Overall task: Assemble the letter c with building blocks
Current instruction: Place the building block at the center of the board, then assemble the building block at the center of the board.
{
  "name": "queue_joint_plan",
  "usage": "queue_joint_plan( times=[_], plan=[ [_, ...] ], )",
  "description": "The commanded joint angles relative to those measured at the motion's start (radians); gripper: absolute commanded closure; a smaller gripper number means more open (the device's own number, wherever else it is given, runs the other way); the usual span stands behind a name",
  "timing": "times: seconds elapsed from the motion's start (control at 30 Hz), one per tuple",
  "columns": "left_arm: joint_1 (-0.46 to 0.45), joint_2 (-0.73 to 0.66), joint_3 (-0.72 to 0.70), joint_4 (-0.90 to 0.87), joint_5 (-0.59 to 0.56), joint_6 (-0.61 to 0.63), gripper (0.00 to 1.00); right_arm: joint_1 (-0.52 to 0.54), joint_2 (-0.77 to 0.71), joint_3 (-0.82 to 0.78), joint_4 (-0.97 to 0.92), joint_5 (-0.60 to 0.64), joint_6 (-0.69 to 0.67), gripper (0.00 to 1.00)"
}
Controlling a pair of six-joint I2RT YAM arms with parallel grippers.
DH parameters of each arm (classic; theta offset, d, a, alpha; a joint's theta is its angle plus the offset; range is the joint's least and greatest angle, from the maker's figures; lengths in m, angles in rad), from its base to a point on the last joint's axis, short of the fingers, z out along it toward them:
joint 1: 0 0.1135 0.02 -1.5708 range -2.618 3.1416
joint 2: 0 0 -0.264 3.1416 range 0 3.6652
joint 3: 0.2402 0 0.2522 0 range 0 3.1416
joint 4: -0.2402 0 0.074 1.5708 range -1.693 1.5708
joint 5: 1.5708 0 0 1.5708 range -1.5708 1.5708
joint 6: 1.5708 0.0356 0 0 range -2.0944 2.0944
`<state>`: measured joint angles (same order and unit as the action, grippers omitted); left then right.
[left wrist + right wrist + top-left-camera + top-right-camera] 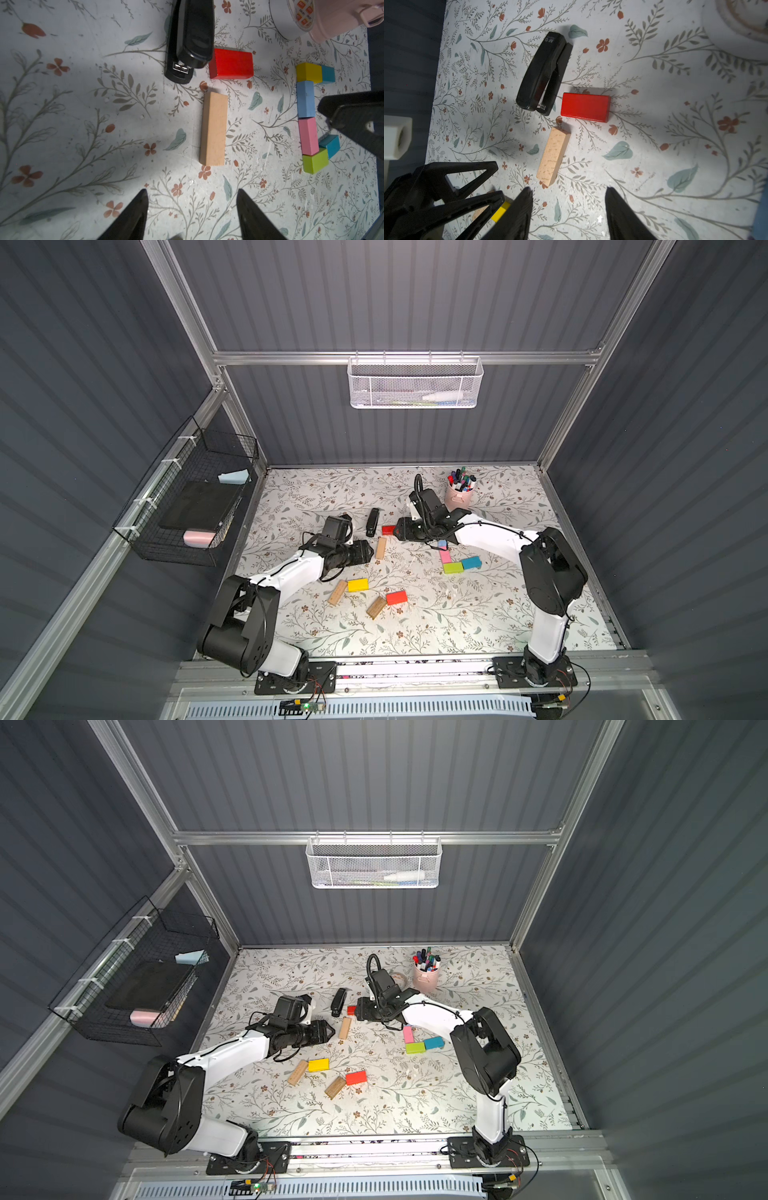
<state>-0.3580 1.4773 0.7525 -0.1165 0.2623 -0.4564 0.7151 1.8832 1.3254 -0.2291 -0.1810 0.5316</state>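
The red block [585,107] lies flat mid-table, close beside the stapler [545,72], with a wooden block [553,156] just next to it. A grab here could knock either. The right gripper [569,190] and left gripper [191,191], both gaping empty and aimed here, could collide. The half-built c [306,99], a tidy coloured column with short ends, sits apart to the right.

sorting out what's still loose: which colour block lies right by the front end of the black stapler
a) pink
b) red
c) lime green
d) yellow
b: both wrist views show the red block lying right by the front end of the stapler.
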Motion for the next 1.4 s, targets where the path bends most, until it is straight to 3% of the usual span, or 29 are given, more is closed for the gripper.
queue_joint_plan(
  times=[0.0,0.47,0.7,1.37],
  plan=[
    [0.004,0.029,0.026,0.014,-0.012,0.029,0.35,0.007,-0.018,-0.022,0.02,-0.018,0.012,0.42],
    [0.003,0.105,0.063,0.061,-0.052,0.093,0.43,0.02,-0.089,-0.155,0.086,0.008,0.051,0.44],
    [-0.023,0.159,0.098,0.093,-0.042,0.143,0.51,0.029,-0.106,-0.177,0.09,0.021,0.058,0.44],
    [-0.106,0.284,0.183,0.107,-0.052,0.188,0.57,0.03,-0.096,-0.197,0.107,0.028,0.04,0.44]
  ],
)
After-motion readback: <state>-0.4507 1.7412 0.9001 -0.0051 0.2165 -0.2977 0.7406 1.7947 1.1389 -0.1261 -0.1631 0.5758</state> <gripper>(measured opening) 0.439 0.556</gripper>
